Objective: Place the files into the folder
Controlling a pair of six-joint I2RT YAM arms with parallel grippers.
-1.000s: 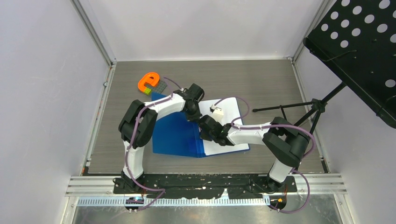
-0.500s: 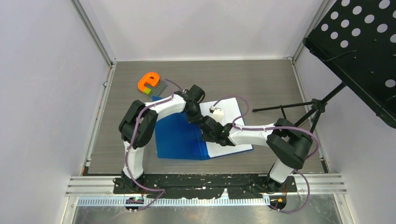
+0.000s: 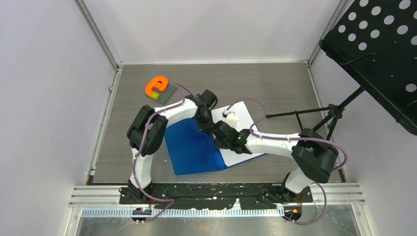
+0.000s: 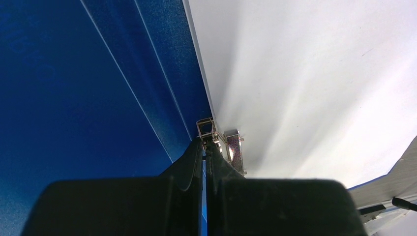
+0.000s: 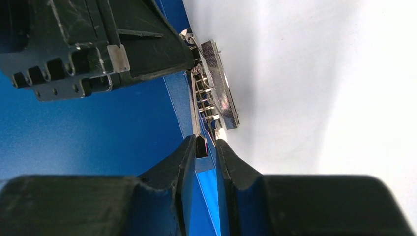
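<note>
The blue folder (image 3: 194, 150) lies open on the table, its cover (image 4: 74, 98) spread to the left. The white files (image 3: 244, 156) rest on its right half, and they fill the right of both wrist views (image 4: 305, 73) (image 5: 319, 73). A metal clip (image 4: 234, 150) (image 5: 218, 91) runs along the spine. My left gripper (image 3: 207, 126) (image 4: 206, 143) is shut on the clip's wire lever at the far end. My right gripper (image 3: 219, 136) (image 5: 205, 147) is at the clip's near end. Its fingers stand slightly apart around a small metal tab.
An orange letter-shaped block (image 3: 156, 85) sits on a grey studded plate (image 3: 165, 92) at the back left. A black tripod stand (image 3: 314, 114) reaches in from the right under a perforated black panel (image 3: 378, 44). Metal rails edge the table.
The right gripper's jaws have parted a little. The folder and files have turned anticlockwise and shifted slightly right, and the right arm's elbow has swung further right.
</note>
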